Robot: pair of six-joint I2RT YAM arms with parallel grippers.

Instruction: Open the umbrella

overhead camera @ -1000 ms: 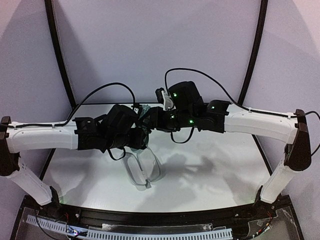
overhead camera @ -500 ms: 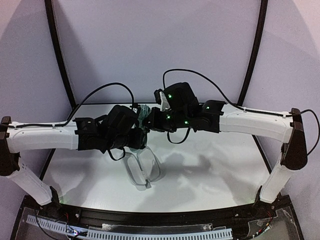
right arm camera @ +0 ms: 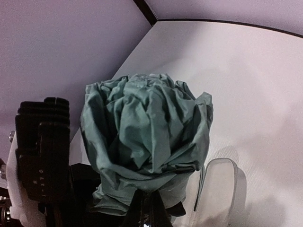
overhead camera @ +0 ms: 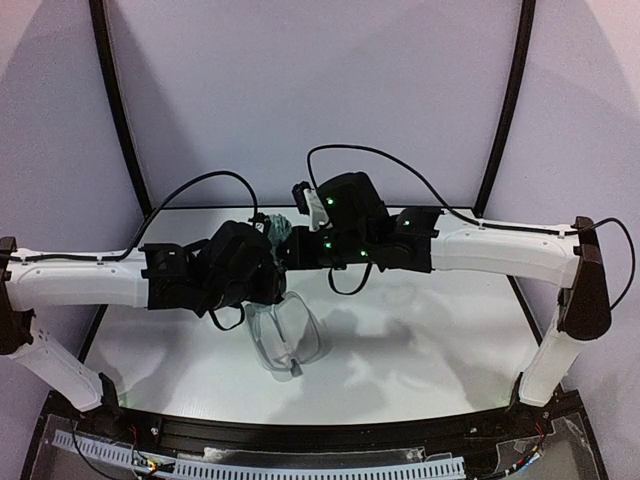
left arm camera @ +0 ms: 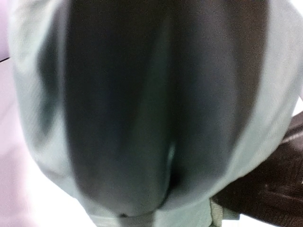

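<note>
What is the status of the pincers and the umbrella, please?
Left pincer shut on umbrella. Right pincer shut beneath the bunched fabric. Umbrella folded, held off the table. Clear case lies below, out of the way.

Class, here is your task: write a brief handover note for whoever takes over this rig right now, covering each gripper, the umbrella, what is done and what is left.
Left gripper: appears closed on the umbrella, holding the folded bundle above the table; fabric hides its fingers.
Right gripper: shut just under the bunched mint fabric; what it pinches is hidden.
Hard case: lies open on the table below, apart from both grippers.
Done: umbrella out of the case and lifted.
Left: umbrella not yet opened; probably pull its ends apart to extend the shaft.
</note>
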